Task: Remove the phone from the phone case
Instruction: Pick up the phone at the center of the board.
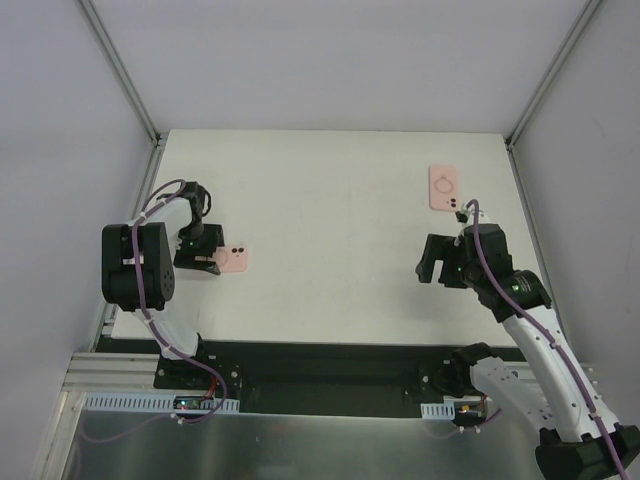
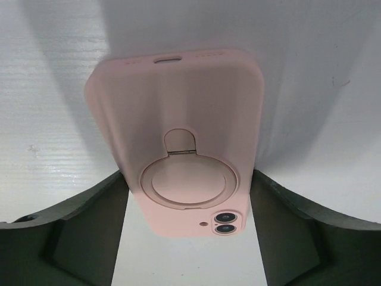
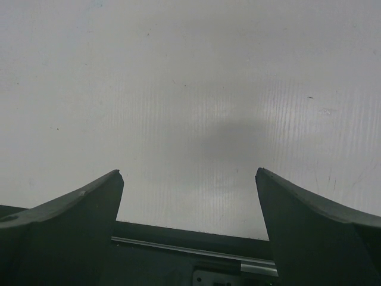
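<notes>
1. Arm bases (image 1: 185,365): we record two, bolted to the dark rail at the near edge of the table (image 1: 330,220), left and right well apart.
2. Right gripper (image 3: 189,173): the claw stands wide apart with nothing between the fingers (image 3: 71,220). Bare white table surface shows in the gap, with the table's near edge and the dark rail below it. From above, it sits on the right side of the table.
3. Left gripper (image 2: 189,176): we find it low over the left side of the table, with one finger (image 2: 89,226) at each long edge of the phone case (image 2: 178,107). The fingers look to be touching the edges or just beside them. We cannot tell whether the claw is clamped on the case.
4. Phone case: pink, back side up, on the left part of the table between the left fingers. A round ring stand (image 2: 189,182) lies folded flat on its back. The port cutout end points away from the wrist.
5. Phone (image 2: 225,218): in the case; its two lenses show through the corner cutout at the end nearest the wrist.
6. Second pink case (image 1: 444,188): we list it on the far right of the table, back up with a ring, just beyond the right gripper and apart from it.
7. Walls (image 1: 330,60): plain pale panels on three sides, with metal corner posts.
</notes>
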Motion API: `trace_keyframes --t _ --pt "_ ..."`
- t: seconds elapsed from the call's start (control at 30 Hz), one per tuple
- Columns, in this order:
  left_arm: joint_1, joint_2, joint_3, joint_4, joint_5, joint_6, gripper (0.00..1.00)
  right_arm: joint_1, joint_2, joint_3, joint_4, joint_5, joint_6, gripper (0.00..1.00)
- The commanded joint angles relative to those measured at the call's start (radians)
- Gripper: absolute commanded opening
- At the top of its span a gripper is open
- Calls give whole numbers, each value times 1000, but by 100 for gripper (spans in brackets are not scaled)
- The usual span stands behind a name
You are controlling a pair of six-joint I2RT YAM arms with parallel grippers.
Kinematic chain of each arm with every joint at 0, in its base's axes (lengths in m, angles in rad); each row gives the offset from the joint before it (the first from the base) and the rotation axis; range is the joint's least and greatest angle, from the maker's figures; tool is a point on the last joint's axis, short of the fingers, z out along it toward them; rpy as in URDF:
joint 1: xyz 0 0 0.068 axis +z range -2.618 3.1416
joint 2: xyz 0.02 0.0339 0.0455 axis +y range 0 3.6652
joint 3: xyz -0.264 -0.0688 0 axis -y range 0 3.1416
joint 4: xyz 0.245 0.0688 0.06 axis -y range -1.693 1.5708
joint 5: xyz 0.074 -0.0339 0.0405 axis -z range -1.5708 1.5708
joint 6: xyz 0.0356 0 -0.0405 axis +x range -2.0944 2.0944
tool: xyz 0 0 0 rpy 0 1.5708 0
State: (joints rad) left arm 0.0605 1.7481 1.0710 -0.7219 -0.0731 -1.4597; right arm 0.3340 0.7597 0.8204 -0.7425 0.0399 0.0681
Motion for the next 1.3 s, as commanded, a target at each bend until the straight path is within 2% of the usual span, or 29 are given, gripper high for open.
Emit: trace_keyframes --t 0.0,0.03,0.1,0.17,0.23,0.4,0.63,0.8,1.03,1.27 --pt "2 21 -25 -36 18 -14 62 4 -23 2 -20 -3 13 96" --pt "1 16 -31 -36 21 -8 51 3 -26 2 -18 -3 15 96" --pt "-8 10 -33 -36 29 2 42 5 -28 0 -20 -3 16 96" --pt "-34 10 -16 -36 33 45 40 5 -26 0 -18 -3 22 96" --pt "-111 16 19 -37 26 112 40 5 -16 2 -12 -15 30 96" --pt "-273 25 50 -37 38 147 41 4 -2 0 29 -77 84 96" --pt "-502 145 239 -37 70 338 40 7 7 -52 124 -138 228 96" --pt "-669 188 342 -37 70 412 42 48 46 -78 181 -160 292 96" --pt "-791 223 428 -37 68 479 43 89 46 -104 184 -117 354 96" --pt "-817 215 455 -37 102 507 44 108 36 -174 248 -138 424 96"
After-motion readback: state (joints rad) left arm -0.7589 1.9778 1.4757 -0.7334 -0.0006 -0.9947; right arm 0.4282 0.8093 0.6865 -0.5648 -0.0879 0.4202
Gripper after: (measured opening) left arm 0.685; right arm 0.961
